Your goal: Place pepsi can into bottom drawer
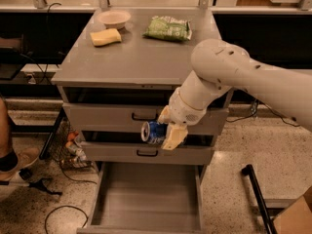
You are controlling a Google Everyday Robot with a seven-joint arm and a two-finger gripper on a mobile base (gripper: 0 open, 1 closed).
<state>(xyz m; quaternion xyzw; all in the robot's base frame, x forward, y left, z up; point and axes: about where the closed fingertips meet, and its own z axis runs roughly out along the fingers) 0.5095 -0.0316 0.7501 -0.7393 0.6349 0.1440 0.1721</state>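
Observation:
My gripper (165, 129) is shut on the blue pepsi can (153, 132), which lies on its side with its silver top facing left. I hold it in front of the two upper drawers, between their black handles, above the open bottom drawer (146, 199). That drawer is pulled out toward the camera and its plain grey floor shows. My white arm comes in from the right and covers part of the top drawer's front.
On the cabinet top (126, 57) sit a green snack bag (167, 28), a yellow sponge (106, 37) and a beige bowl (114, 18). A person's leg and shoe (12, 157) are at the left. Cables lie on the floor, and a black bar (256, 194) is at the right.

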